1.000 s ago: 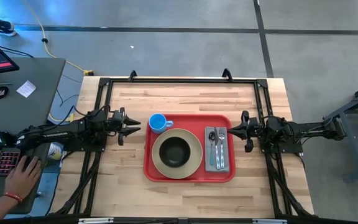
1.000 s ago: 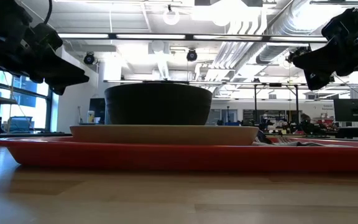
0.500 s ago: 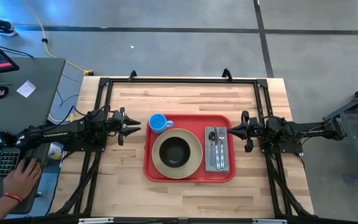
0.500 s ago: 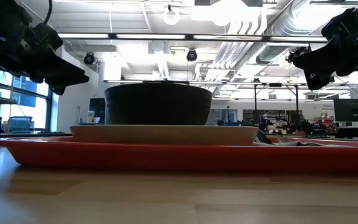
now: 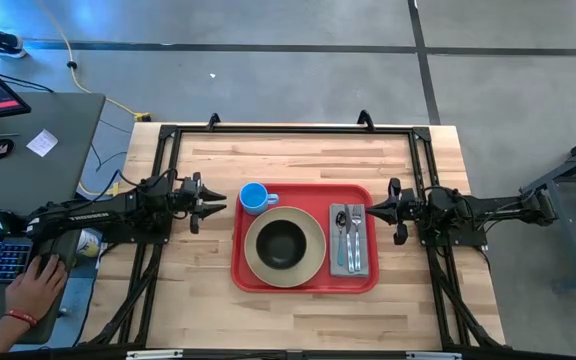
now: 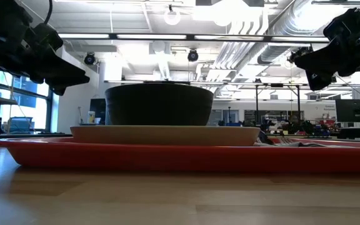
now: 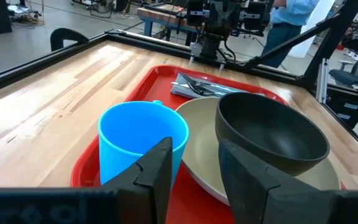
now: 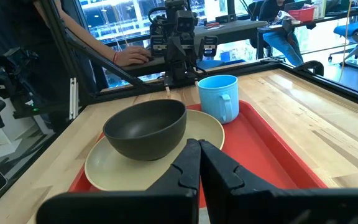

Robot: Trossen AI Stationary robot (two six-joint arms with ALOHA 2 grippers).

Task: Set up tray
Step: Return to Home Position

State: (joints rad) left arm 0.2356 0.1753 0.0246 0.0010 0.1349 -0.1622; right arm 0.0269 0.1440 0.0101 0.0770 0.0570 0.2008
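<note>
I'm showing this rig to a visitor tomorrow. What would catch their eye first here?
The red tray in the middle, carrying a dark bowl on a beige plate, a blue cup in the corner nearest the left pincer, and cutlery on a napkin toward the right pincer. Both pincers flank the tray, left open, right shut.

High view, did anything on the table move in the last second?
Nothing visibly changed. The left pincer is still open beside the cup, and the right pincer is still shut off the other end of the tray. The plate, bowl and cutlery lie as before.
</note>
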